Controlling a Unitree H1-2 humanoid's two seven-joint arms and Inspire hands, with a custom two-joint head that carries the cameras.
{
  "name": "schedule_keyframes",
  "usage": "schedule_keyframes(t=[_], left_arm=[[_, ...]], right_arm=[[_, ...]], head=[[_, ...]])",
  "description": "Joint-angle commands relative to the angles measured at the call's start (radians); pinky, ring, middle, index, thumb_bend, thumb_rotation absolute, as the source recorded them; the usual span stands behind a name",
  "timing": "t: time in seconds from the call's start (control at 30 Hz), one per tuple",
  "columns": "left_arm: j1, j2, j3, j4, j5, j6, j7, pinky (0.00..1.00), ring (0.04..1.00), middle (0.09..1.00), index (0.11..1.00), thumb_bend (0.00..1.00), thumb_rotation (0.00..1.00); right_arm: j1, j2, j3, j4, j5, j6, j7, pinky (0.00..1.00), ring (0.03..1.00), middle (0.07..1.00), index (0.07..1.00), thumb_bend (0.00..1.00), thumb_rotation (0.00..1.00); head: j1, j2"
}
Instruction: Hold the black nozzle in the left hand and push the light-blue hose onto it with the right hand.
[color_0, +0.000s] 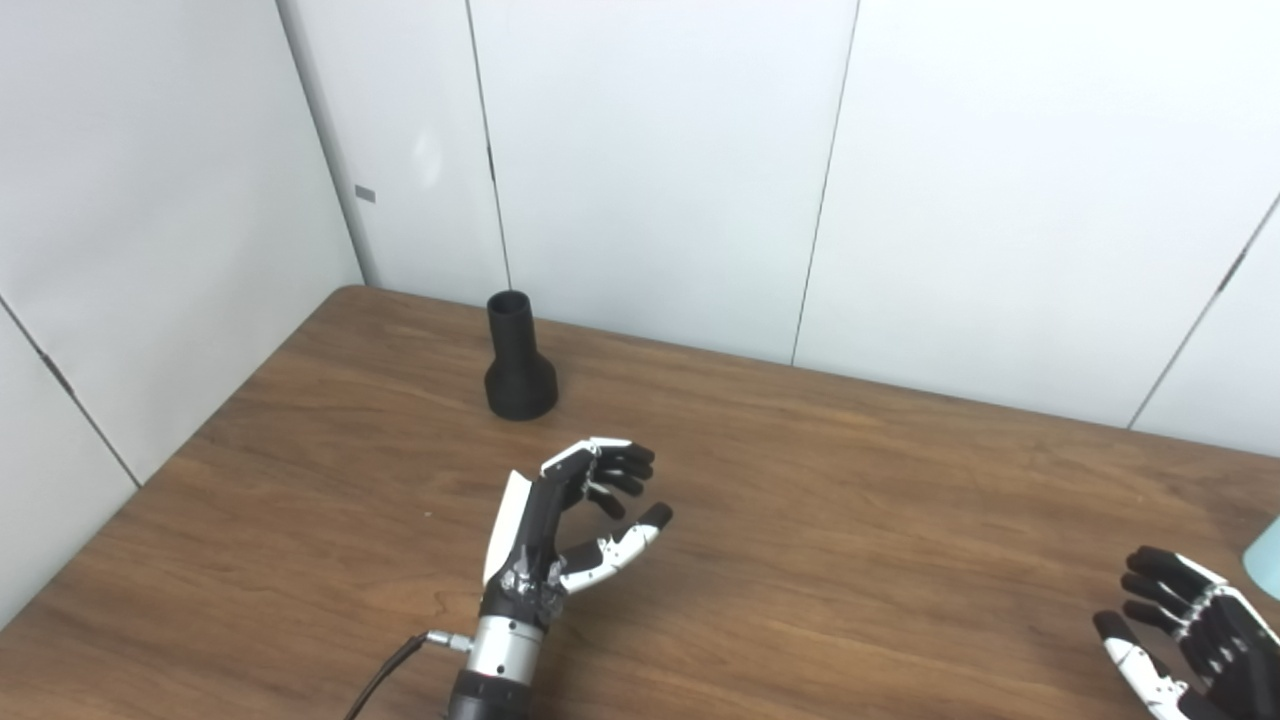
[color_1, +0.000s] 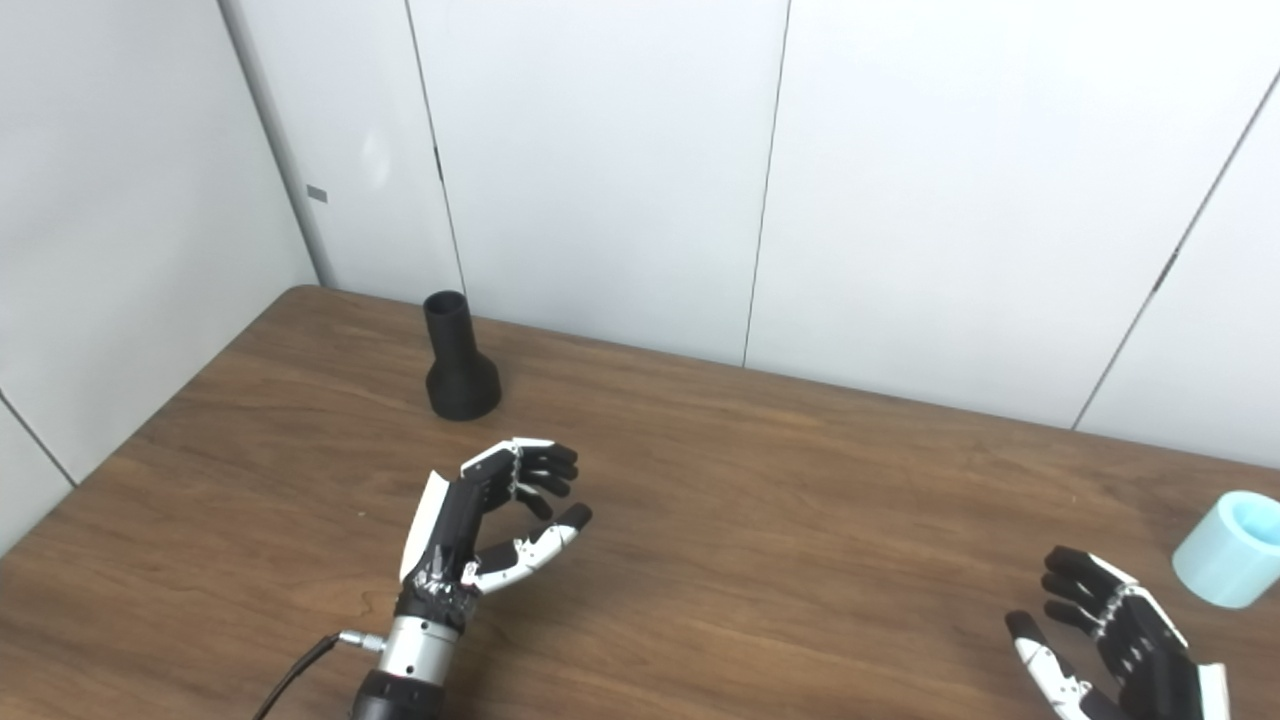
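First, with both hands empty and fingers partly curled, reach the left hand (color_0: 565, 525) forward to the upright black nozzle (color_0: 518, 357) near the bench's (color_0: 850, 520) far edge, then bring the right hand (color_1: 1115, 640) to the light-blue hose (color_1: 1232, 548) far to its right.

Light-blue hose (color_1: 1232, 548) cut off right

nozzle (color_1: 459, 362) far left on table (color_1: 760, 520), hose (color_1: 1230, 548) right edge
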Motion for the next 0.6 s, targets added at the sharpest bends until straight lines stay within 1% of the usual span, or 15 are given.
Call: schedule_keyframes(t=[0.0,0.07,0.17,0.23,0.33,0.37,0.43,0.47,0.5,0.57], left_arm=[[0.033,-0.022,-0.019,0.067,0.018,-0.022,0.016,0.44,0.56,0.617,0.62,0.54,0.09],[0.032,-0.023,-0.019,0.067,0.017,-0.021,0.016,0.44,0.557,0.616,0.62,0.55,0.09],[0.033,-0.022,-0.018,0.068,0.016,-0.014,0.017,0.47,0.586,0.63,0.63,0.56,0.1],[0.034,-0.023,-0.017,0.065,0.021,-0.007,0.02,0.5,0.611,0.641,0.639,0.58,0.12],[0.036,-0.027,-0.012,0.057,0.021,0.004,0.025,0.51,0.619,0.651,0.645,0.62,0.13],[0.037,-0.029,-0.008,0.053,0.003,0.014,0.02,0.52,0.626,0.657,0.65,0.64,0.15],[0.037,-0.03,-0.001,0.048,-0.03,0.036,0.007,0.56,0.661,0.685,0.686,0.71,0.17],[0.038,-0.03,0.002,0.041,-0.04,0.056,0.002,0.57,0.67,0.693,0.695,0.73,0.17],[0.038,-0.028,0.003,0.036,-0.039,0.069,0.001,0.61,0.705,0.725,0.724,0.77,0.19],[0.038,-0.027,0.007,0.03,-0.021,0.089,0.011,0.65,0.743,0.761,0.76,0.81,0.22]], right_arm=[[-0.007,-0.004,-0.009,-0.012,-0.001,-0.019,-0.006,0.63,0.707,0.721,0.687,0.23,0.0],[-0.007,0.0,-0.009,-0.02,-0.01,-0.013,-0.011,0.62,0.697,0.712,0.679,0.22,0.0],[-0.002,0.002,-0.007,-0.043,-0.017,0.017,-0.009,0.63,0.704,0.719,0.684,0.22,0.0],[-0.001,0.005,-0.007,-0.054,-0.017,0.028,-0.008,0.63,0.707,0.721,0.685,0.22,0.0],[0.001,0.009,-0.007,-0.069,-0.01,0.045,-0.005,0.64,0.712,0.725,0.688,0.21,0.0],[0.002,0.01,-0.006,-0.073,-0.012,0.051,-0.004,0.64,0.713,0.726,0.689,0.21,0.0],[0.002,0.011,-0.003,-0.08,-0.013,0.056,-0.002,0.64,0.71,0.724,0.687,0.21,0.0],[0.002,0.013,-0.003,-0.083,-0.01,0.058,0.0,0.64,0.71,0.724,0.686,0.21,0.0],[0.003,0.014,-0.002,-0.086,-0.01,0.06,0.001,0.65,0.715,0.726,0.687,0.21,0.0],[0.003,0.017,-0.002,-0.09,-0.011,0.064,0.001,0.66,0.72,0.73,0.69,0.2,0.0]], head=[[0.001,0.0],[0.001,0.0],[-0.001,-0.002],[-0.001,-0.002],[-0.004,-0.002],[-0.007,-0.002],[-0.01,-0.003],[-0.011,-0.004],[-0.012,-0.005],[-0.012,-0.007]])
